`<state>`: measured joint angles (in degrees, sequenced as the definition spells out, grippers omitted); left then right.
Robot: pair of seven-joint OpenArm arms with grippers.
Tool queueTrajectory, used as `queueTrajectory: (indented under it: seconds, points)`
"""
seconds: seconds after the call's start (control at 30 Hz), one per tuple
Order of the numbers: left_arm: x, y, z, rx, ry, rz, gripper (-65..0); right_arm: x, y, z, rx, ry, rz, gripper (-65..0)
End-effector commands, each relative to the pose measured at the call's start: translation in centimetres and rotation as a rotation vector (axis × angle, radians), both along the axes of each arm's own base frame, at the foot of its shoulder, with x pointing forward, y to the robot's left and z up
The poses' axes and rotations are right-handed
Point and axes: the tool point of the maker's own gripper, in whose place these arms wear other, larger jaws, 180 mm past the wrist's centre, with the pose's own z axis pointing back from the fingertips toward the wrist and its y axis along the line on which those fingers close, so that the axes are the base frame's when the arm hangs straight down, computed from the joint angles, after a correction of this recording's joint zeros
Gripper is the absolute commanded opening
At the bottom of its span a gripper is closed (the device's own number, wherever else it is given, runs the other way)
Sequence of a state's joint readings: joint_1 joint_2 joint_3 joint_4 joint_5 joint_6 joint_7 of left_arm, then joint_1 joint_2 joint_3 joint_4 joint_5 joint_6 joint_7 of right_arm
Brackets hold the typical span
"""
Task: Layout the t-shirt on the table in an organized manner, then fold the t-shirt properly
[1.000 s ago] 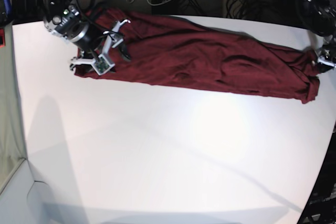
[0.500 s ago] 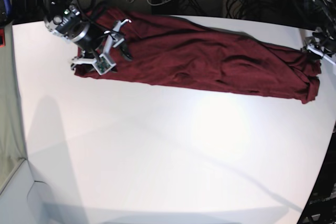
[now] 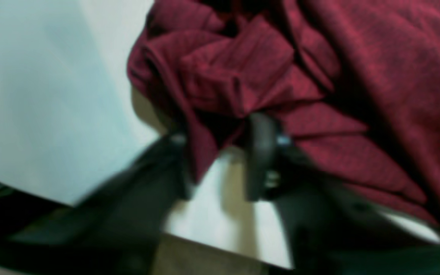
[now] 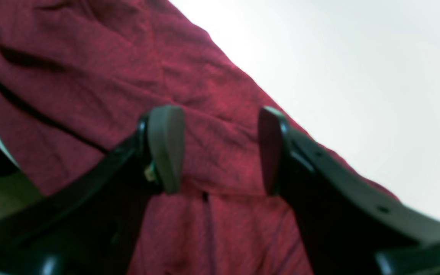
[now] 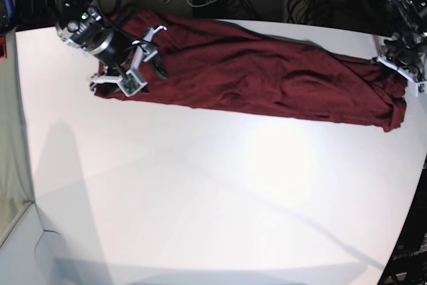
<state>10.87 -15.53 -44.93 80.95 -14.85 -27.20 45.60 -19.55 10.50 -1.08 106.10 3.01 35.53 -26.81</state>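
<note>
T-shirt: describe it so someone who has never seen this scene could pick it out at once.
Start from the white table that fills the base view and look along its far edge. The t-shirt lies there as a long, rumpled band stretching between the two arms. It is dark red, plain, and the only cloth on the table.

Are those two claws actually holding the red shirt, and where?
The left gripper has a bunched fold at one end of the t-shirt between its jaws, closing on it. The right gripper stands open over the other end, holding nothing.
</note>
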Motion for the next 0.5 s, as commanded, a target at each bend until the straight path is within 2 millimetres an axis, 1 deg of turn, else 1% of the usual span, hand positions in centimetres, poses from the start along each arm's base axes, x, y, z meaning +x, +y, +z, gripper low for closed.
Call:
queueTrajectory:
  seconds: [0.0,0.17,0.3,0.43,0.47]
  points:
    - [1.6,1.1,2.0,0.032,-0.064,0.0,-52.9,0.6,0.1,1.1,0.022,-0.042,0.003,-33.5]
    - [2.2,1.3,2.7,0.043,-0.082,0.003,-65.0,0.6,0.1,1.0,0.021,-0.039,0.002,-33.5]
    - [3.1,1.5,3.4,0.044,-0.103,0.006,-64.8,1.0,0.1,1.3,0.021,-0.05,0.002,-33.4]
    - [2.6,3.2,4.3,0.054,-0.13,0.066,-64.7,1.2,0.0,1.4,0.018,-0.055,0.002,-33.4]
    - [3.1,3.5,4.8,0.055,-0.149,0.075,-64.6,1.2,-0.1,1.4,0.018,-0.055,0.001,-33.4]
